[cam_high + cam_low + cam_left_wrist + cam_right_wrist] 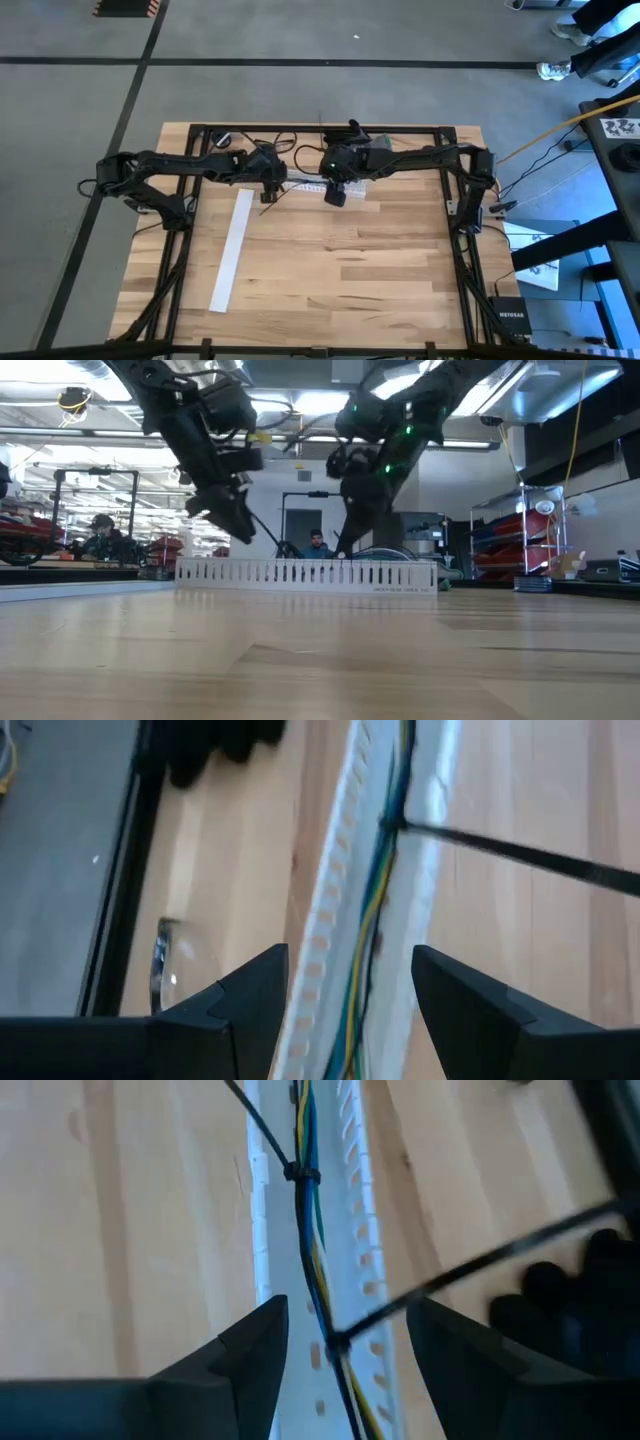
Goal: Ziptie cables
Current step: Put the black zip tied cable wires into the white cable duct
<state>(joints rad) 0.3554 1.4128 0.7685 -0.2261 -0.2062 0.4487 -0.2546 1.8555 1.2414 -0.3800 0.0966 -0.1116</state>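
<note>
A white slotted rail (310, 188) (305, 573) lies across the far middle of the table. The cables (375, 910) (305, 1130), a thin bundle of blue, yellow and dark wires, run along inside it. Black zip ties (392, 822) (303, 1175) (335, 1342) circle the bundle, and their long tails stick out sideways over the wood. My left gripper (270, 193) (350, 990) hangs open above the rail's left end. My right gripper (336, 197) (347, 1315) hangs open above its right part. Both point slantwise down, and each has the rail showing in the gap between its fingers, farther off.
A long flat white strip (232, 250) lies on the wood toward the near left. A black frame (300, 128) runs along the table's far edge and sides. Bare wooden tabletop (350, 270) spreads toward the near edge. People (317, 542) sit in the room behind.
</note>
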